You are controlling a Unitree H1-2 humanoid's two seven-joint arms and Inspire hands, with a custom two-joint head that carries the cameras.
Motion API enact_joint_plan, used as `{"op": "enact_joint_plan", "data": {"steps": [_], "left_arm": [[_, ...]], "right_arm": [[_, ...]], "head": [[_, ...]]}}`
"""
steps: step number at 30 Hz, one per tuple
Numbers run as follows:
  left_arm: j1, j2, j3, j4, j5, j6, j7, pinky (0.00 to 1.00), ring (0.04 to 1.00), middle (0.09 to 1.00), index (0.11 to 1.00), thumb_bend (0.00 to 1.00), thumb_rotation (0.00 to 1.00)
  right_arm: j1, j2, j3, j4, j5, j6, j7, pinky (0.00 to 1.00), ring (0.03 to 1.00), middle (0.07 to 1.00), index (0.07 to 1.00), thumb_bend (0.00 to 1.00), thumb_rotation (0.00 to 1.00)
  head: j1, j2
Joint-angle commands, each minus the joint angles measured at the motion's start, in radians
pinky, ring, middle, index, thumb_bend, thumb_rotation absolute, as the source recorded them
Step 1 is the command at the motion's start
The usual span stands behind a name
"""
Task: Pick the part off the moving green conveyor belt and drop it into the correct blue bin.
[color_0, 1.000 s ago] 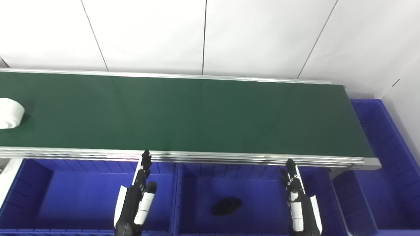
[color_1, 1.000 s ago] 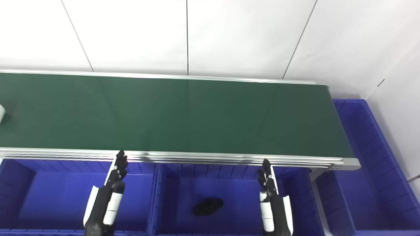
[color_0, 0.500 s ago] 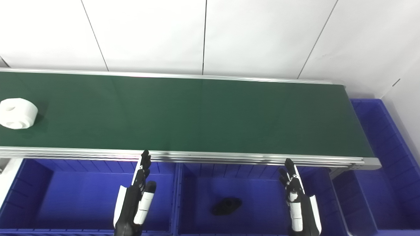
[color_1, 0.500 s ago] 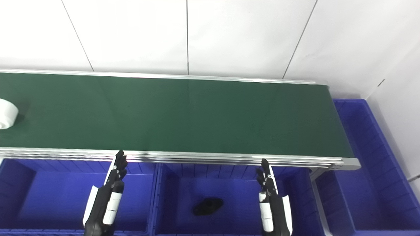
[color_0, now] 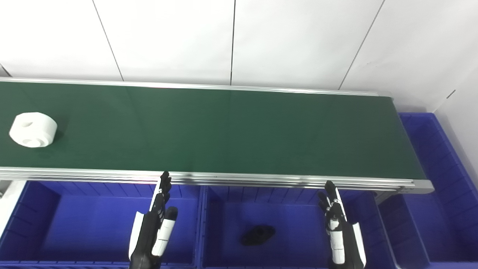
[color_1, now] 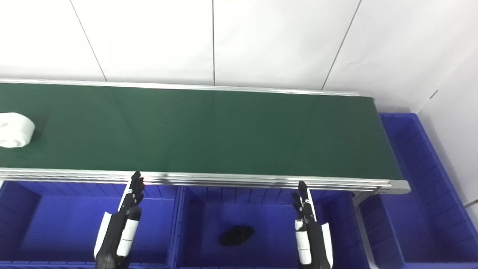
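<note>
A white round part [color_0: 33, 129] with a hole in its top lies on the green conveyor belt [color_0: 224, 130] at the far left. It also shows in the right eye view [color_1: 15, 130]. My left hand [color_0: 154, 228] is open and empty, fingers straight, over the left blue bin [color_0: 30, 231] just below the belt's near rail. My right hand [color_0: 340, 231] is open and empty over the right side of the middle blue bin [color_0: 295, 224]. Both hands are far from the part.
A black part [color_0: 257, 234] lies on the floor of the middle bin. A third blue bin [color_0: 440, 179] stands at the belt's right end. The belt's metal rail [color_0: 261, 180] runs between the hands and the belt. White wall panels stand behind.
The white part has ridden to the right along the belt and is now fully in view. Both hands have stayed where they were.
</note>
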Motion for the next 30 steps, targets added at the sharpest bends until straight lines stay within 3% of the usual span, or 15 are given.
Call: {"op": "enact_joint_plan", "data": {"steps": [1, 6, 10, 11, 14, 16, 19, 24, 30], "left_arm": [[-0.002, -0.004, -0.005, -0.014, -0.002, -0.022, 0.003, 1.0, 0.997, 1.0, 1.0, 0.59, 1.0], [-0.003, -0.013, -0.013, 0.01, 0.017, -0.04, 0.014, 1.0, 0.994, 1.0, 1.0, 0.56, 1.0], [-0.01, -0.025, -0.025, 0.053, 0.039, -0.072, 0.031, 0.97, 0.974, 0.998, 0.999, 0.56, 1.0], [-0.013, -0.028, -0.027, 0.07, 0.04, -0.082, 0.035, 0.95, 0.967, 0.992, 0.987, 0.58, 1.0], [-0.021, -0.041, -0.03, 0.107, 0.028, -0.104, 0.041, 0.94, 0.963, 0.977, 0.956, 0.64, 0.95], [-0.031, -0.053, -0.034, 0.129, 0.038, -0.118, 0.051, 0.93, 0.955, 0.964, 0.937, 0.67, 0.92], [-0.039, -0.066, -0.039, 0.148, 0.057, -0.125, 0.066, 0.9, 0.939, 0.95, 0.913, 0.7, 0.9], [-0.055, -0.088, -0.044, 0.179, 0.054, -0.139, 0.079, 0.86, 0.934, 0.946, 0.893, 0.65, 0.88], [-0.065, -0.107, -0.057, 0.191, 0.049, -0.136, 0.084, 0.83, 0.913, 0.933, 0.867, 0.6, 0.83]], "right_arm": [[-0.006, 0.005, -0.002, -0.01, -0.002, -0.058, -0.003, 0.96, 0.951, 0.99, 0.982, 0.77, 1.0], [-0.013, -0.002, -0.01, 0.014, 0.017, -0.08, 0.003, 0.95, 0.947, 0.989, 0.972, 0.77, 1.0], [-0.016, -0.022, -0.019, 0.046, 0.057, -0.094, 0.022, 0.99, 0.966, 0.997, 0.981, 0.77, 1.0], [-0.019, -0.028, -0.022, 0.056, 0.066, -0.097, 0.026, 1.0, 0.976, 0.999, 0.983, 0.76, 1.0], [-0.028, -0.038, -0.033, 0.083, 0.08, -0.104, 0.037, 1.0, 0.989, 1.0, 0.99, 0.74, 1.0], [-0.037, -0.044, -0.047, 0.109, 0.089, -0.105, 0.045, 1.0, 0.996, 1.0, 0.997, 0.75, 1.0], [-0.048, -0.051, -0.059, 0.134, 0.096, -0.106, 0.057, 1.0, 1.0, 1.0, 1.0, 0.77, 1.0], [-0.066, -0.06, -0.084, 0.165, 0.115, -0.105, 0.096, 1.0, 1.0, 1.0, 1.0, 0.76, 1.0], [-0.084, -0.06, -0.126, 0.192, 0.147, -0.106, 0.151, 1.0, 1.0, 1.0, 1.0, 0.75, 1.0]], "head": [[0.007, -0.007], [0.079, -0.042], [0.167, -0.099], [0.204, -0.125], [0.232, -0.146], [0.265, -0.18], [0.278, -0.197], [0.322, -0.227], [0.369, -0.227]]}}
